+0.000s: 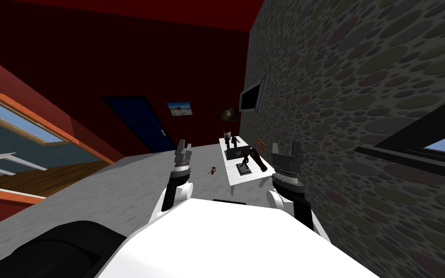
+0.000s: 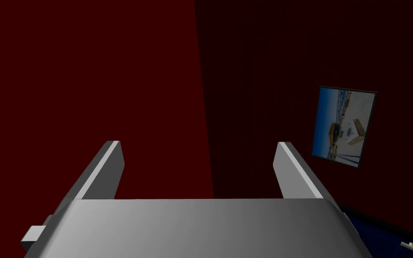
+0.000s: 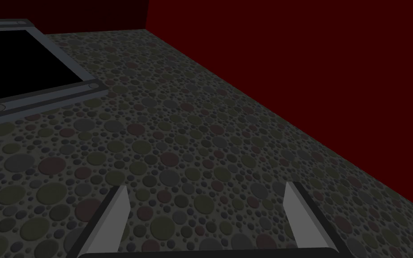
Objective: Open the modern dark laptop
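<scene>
A long white table (image 1: pixel 232 179) stands ahead against the pebbled wall, well beyond both arms. Among the dark things on it, a low dark box shape (image 1: pixel 236 153) near the middle looks like the laptop; I cannot tell how its lid stands. My left gripper (image 1: pixel 184 147) (image 2: pixel 200 145) is raised in front of me, open and holding nothing. My right gripper (image 1: pixel 286 148) (image 3: pixel 208 188) is raised beside the pebbled wall, to the right of the table, also open and holding nothing.
A dark figurine (image 1: pixel 244 165) and a brown-black object (image 1: pixel 261 162) stand on the table's near half, smaller dark items (image 1: pixel 229 139) at its far end. A chair (image 1: pixel 260 145) is by the wall. A small red thing (image 1: pixel 212 170) lies on the grey floor (image 1: pixel 134 178). A blue door (image 1: pixel 142 123) lies ahead to the left.
</scene>
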Robot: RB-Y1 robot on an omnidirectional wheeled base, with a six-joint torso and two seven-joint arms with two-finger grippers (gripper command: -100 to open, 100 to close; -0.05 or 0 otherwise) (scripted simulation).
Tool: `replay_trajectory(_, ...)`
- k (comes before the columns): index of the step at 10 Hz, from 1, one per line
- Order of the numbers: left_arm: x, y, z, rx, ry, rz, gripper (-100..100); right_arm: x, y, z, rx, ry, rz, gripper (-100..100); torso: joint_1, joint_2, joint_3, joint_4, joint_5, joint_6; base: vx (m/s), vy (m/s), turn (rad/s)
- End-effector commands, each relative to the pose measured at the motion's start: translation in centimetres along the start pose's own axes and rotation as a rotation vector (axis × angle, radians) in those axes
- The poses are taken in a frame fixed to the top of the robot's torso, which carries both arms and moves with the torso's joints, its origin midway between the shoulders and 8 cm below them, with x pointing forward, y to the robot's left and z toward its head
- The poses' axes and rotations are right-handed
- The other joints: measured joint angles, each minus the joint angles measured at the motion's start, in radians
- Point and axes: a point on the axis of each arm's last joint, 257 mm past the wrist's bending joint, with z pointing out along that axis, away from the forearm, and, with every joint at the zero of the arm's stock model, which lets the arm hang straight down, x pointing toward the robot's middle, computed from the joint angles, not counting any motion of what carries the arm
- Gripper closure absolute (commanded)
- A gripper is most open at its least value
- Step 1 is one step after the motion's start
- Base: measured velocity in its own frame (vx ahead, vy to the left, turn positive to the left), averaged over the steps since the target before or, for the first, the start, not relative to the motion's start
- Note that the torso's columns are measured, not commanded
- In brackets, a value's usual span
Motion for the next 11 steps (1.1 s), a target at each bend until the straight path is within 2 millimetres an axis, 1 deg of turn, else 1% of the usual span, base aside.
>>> replay_trajectory(1, 0.00, 0.00, 0.00, 0.000, 0.000, 0.000, 0, 0.00, 0.00, 0.00, 0.000, 0.000, 0.000, 0, 0.000, 0.040, -0.082, 0.041, 0.000, 0.000, 0.000, 0.000, 0.000)
replay_trajectory(3, 0.00, -0.01, 0.00, 0.000, 0.000, 0.000, 0, 0.00, 0.01, 0.00, 0.000, 0.000, 0.000, 0, 0.000, 0.175, -0.351, 0.176, 0.000, 0.000, 0.000, 0.000, 0.000)
replay_trajectory(9, 0.00, -0.02, 0.01, 0.000, 0.000, 0.000, 0, 0.00, 0.02, 0.01, 0.000, 0.000, 0.000, 0, 0.000, 0.618, -1.234, 0.617, 0.000, 0.000, 0.000, 0.000, 0.000)
replay_trajectory(10, 0.00, -0.02, 0.01, 0.000, 0.000, 0.000, 0, 0.46, -0.20, -0.08, 0.006, 0.034, -0.028, -100, 0.000, 0.691, -1.382, 0.691, 0.000, 0.000, 0.004, 0.029, 0.046)
replay_trajectory(11, 0.00, 0.00, 0.00, 0.000, 0.000, 0.000, 0, 0.83, -0.43, -0.17, 0.013, 0.061, -0.054, -100, 0.002, 0.725, -1.451, 0.724, 0.000, 0.000, 0.002, 0.062, 0.066)
